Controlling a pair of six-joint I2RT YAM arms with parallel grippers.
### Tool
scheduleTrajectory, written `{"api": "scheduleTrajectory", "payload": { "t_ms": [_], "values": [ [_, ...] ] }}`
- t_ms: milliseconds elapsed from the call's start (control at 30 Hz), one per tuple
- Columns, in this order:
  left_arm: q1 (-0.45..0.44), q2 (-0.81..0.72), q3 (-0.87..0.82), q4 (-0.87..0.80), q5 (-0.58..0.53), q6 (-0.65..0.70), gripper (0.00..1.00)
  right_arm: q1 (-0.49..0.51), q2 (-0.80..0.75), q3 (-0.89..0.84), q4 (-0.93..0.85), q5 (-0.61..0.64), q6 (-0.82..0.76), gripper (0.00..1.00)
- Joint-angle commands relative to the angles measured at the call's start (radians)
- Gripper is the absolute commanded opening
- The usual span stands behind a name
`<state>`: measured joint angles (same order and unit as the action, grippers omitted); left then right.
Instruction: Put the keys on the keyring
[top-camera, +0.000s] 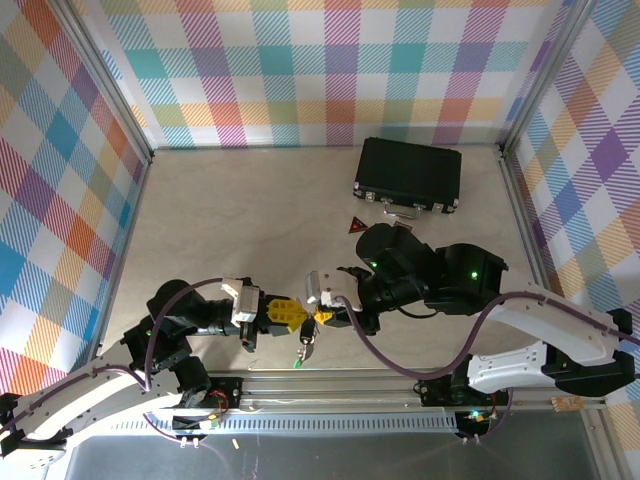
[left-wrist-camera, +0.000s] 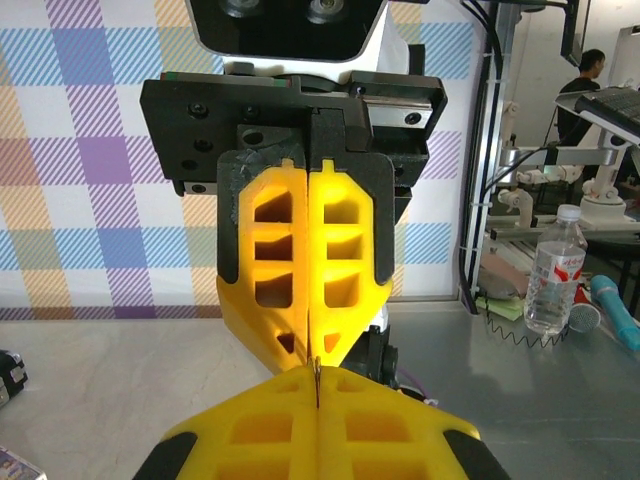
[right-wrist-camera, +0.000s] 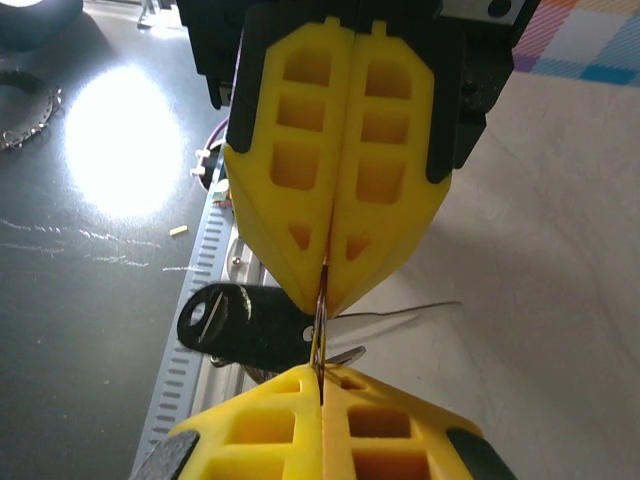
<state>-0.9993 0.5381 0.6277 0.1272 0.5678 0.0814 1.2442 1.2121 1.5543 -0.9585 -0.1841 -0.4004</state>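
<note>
Meeting tip to tip, the left gripper (left-wrist-camera: 317, 385) and right gripper (right-wrist-camera: 320, 388) are both clenched, pinching a thin metal strand (right-wrist-camera: 320, 328) that runs between their seams. The black-headed key (right-wrist-camera: 240, 325) hangs just below the tips, and the green-headed key (top-camera: 300, 361) dangles slightly lower.

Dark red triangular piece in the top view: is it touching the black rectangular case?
No, the dark red triangular piece lies apart from the black rectangular case, with pale tabletop showing between them.
</note>
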Motion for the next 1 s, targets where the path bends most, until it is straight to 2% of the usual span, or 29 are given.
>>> {"api": "scheduleTrajectory", "payload": {
  "t_ms": [0,100,233,267,367,467,767,967],
  "values": [
    [-0.004,-0.026,-0.003,0.105,0.029,-0.022,0.00,0.004,-0.008,0.003,0.005,0.039,0.015,0.08],
    [-0.004,-0.020,-0.004,0.112,0.031,-0.025,0.00,0.004,-0.017,-0.006,0.028,0.052,0.022,0.14],
    [-0.004,-0.012,-0.004,0.115,0.032,-0.023,0.00,0.003,-0.040,-0.024,0.073,0.039,0.030,0.32],
    [-0.004,-0.010,-0.005,0.117,0.032,-0.022,0.00,0.003,-0.049,-0.028,0.088,0.035,0.029,0.34],
    [-0.004,-0.011,-0.003,0.123,0.036,-0.025,0.00,0.003,-0.093,-0.056,0.151,0.021,0.041,0.34],
    [-0.003,-0.010,-0.002,0.124,0.037,-0.027,0.00,0.003,-0.136,-0.090,0.213,-0.047,0.058,0.35],
    [-0.004,-0.007,-0.002,0.140,0.032,-0.035,0.00,0.002,-0.099,-0.107,0.245,-0.165,0.102,0.32],
    [-0.005,-0.007,-0.003,0.143,0.032,-0.037,0.00,0.004,-0.085,-0.123,0.263,-0.098,0.117,0.32]
  ]
}}
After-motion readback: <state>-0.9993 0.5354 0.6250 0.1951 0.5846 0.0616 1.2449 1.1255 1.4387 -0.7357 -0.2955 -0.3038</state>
